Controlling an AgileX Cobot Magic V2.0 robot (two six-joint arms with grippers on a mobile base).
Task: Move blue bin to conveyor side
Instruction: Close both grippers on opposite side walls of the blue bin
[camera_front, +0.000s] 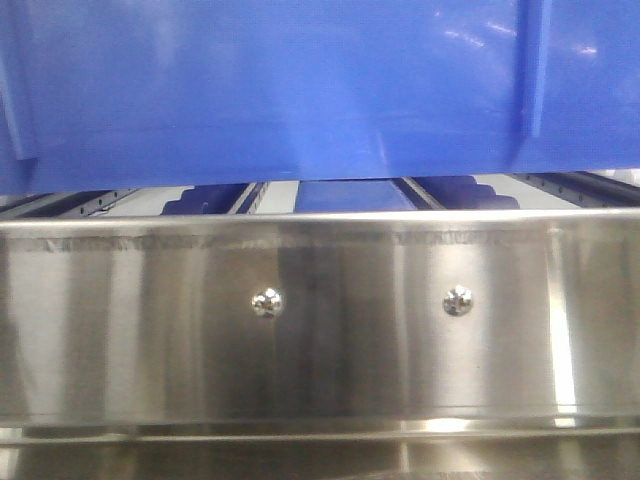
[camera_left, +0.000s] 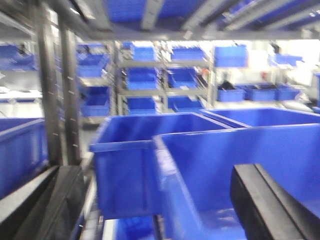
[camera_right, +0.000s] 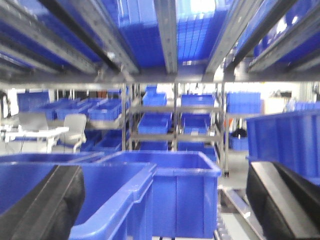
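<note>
Left fingers (camera_left: 265, 202): spread wide, two dark pads low in the left wrist view, nothing pinched. One pad sits inside the blue bin (camera_left: 225, 150), the other outside it. The bin's left end wall and thick rim run up between them. Contact with the wall cannot be told; the picture is blurred.

Right fingers (camera_right: 42, 210): also spread, nothing pinched. Mirror case: one pad inside the bin, the other outside, with the bin's right end wall between them.

So the bin lies between the two arms, each pair of fingers astride one end wall. Long axis judged to run arm to arm, across the robot's front. Neither arm is nearer; both are at the rim.

Front of the bin: its broad wall fills the top of the front view edge to edge. Its lower edge sits just above a steel panel (camera_front: 320, 330) with two screws (camera_front: 267, 301). Rails and more blue show through the gap below the bin.

Beyond the bin: a neighbouring bin (camera_left: 127, 170) close past its left end, and racks (camera_right: 175, 115) of small blue crates well behind.

Conveyor side: no dark belt in any view, so its direction from the bin cannot be told.

Judgement: the step in hand is the two-handed grip. Both pairs need to close on their walls together before a lift. Uneven closing could skew the bin against the neighbour.
</note>
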